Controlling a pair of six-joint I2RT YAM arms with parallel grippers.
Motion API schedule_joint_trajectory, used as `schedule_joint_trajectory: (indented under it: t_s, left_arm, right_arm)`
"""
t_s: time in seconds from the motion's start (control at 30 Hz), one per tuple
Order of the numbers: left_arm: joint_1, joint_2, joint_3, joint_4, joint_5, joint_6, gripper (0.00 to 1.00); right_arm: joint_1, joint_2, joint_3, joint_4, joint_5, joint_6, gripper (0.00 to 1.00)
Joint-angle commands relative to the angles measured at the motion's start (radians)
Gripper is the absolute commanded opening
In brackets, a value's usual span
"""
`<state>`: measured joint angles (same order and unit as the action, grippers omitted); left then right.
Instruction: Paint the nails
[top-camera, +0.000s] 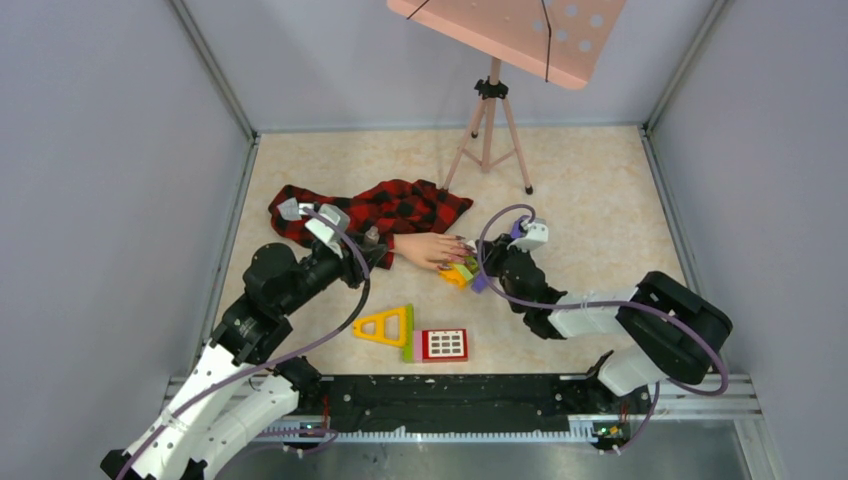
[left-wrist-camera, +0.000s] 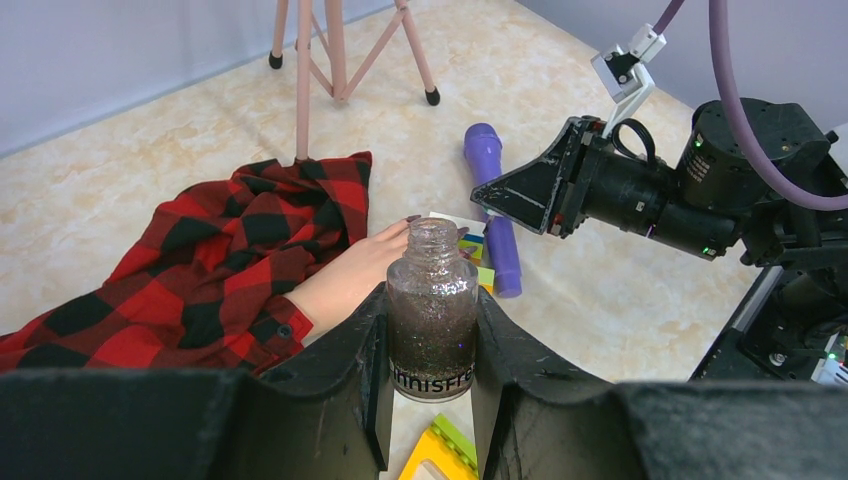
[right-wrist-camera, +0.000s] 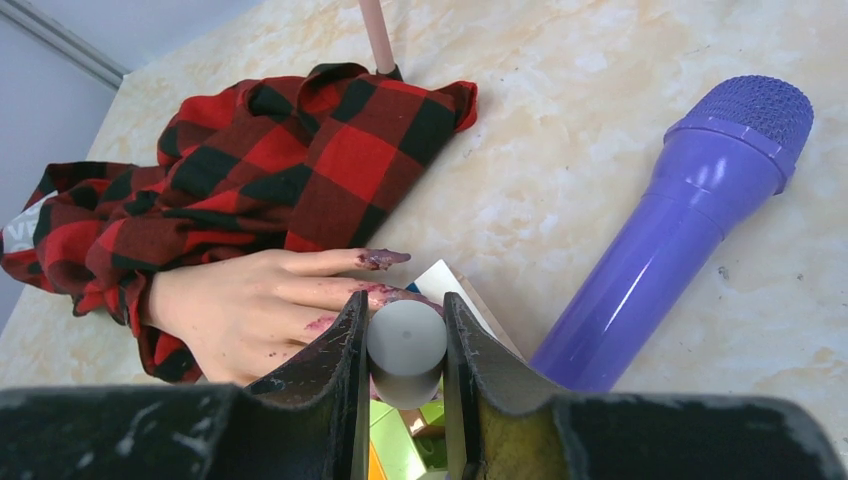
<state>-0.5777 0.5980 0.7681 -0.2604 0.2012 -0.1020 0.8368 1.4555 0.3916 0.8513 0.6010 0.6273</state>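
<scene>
Glittery glass bottle (left-wrist-camera: 432, 300) clamped in left gripper (left-wrist-camera: 432, 335); right gripper (right-wrist-camera: 404, 310) pinches a smooth grey cylinder (right-wrist-camera: 406, 348), maybe touching smeared nails (right-wrist-camera: 385, 258).

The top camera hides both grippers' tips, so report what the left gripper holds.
Observer: The left gripper is shut on an upright, uncapped glitter bottle, close to the mannequin hand.
Operator: Now the right gripper.
Observer: The right gripper is shut on a grey cylinder, seen end-on, right at the hand's fingertips.
Operator: Describe the nails.
Observer: The nails carry purple paint, which is also smeared onto the skin of the fingertips.
</scene>
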Motion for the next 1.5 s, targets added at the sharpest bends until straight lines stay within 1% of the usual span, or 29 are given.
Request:
schedule_joint_trajectory:
  t_s: [0.0, 0.33, 0.9, 1.47]
  left_arm:
    - [-0.005, -0.012, 0.004, 0.038, 0.004, 0.003, 0.0]
    - [-0.005, -0.008, 0.004, 0.036, 0.001, 0.005, 0.0]
    - [-0.005, -0.003, 0.004, 0.036, -0.002, 0.005, 0.0]
    - [-0.006, -0.001, 0.004, 0.035, -0.004, 0.006, 0.0]
  right_arm:
    - [0.013, -0.002, 0.012, 0.032, 0.0, -0.017, 0.0]
    - [0.014, 0.072, 0.042, 0.067, -0.038, -0.017, 0.0]
    - [0.016, 0.128, 0.078, 0.101, -0.064, -0.037, 0.0]
    - [0.015, 0.138, 0.063, 0.087, -0.046, -0.016, 0.0]
